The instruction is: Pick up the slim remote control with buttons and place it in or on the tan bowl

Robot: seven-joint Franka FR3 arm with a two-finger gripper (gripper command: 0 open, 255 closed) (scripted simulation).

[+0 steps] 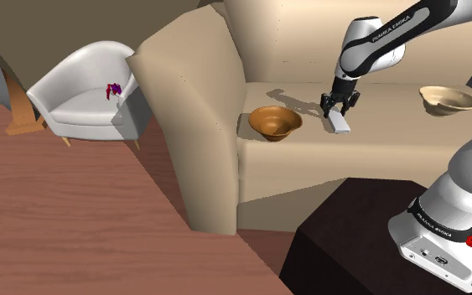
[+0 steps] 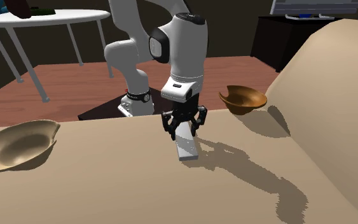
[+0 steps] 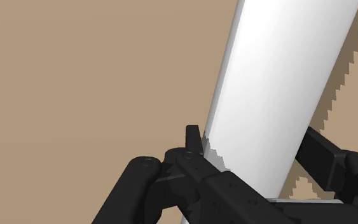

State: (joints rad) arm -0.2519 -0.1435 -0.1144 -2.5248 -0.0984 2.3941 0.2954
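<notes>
Bare seat cushion (image 1: pixel 385 142) stretches from the gripper (image 1: pixel 340 111) to both bowls. The brown bowl (image 1: pixel 275 121) sits near the cushion's front edge, beside the tall armrest (image 1: pixel 188 109) that walls off that end. The pale tan bowl (image 1: pixel 448 99) stands well apart toward the opposite end. The backrest (image 1: pixel 309 42) closes the rear. The clasped white remote (image 1: pixel 340 125) reaches down close to the cushion.
</notes>
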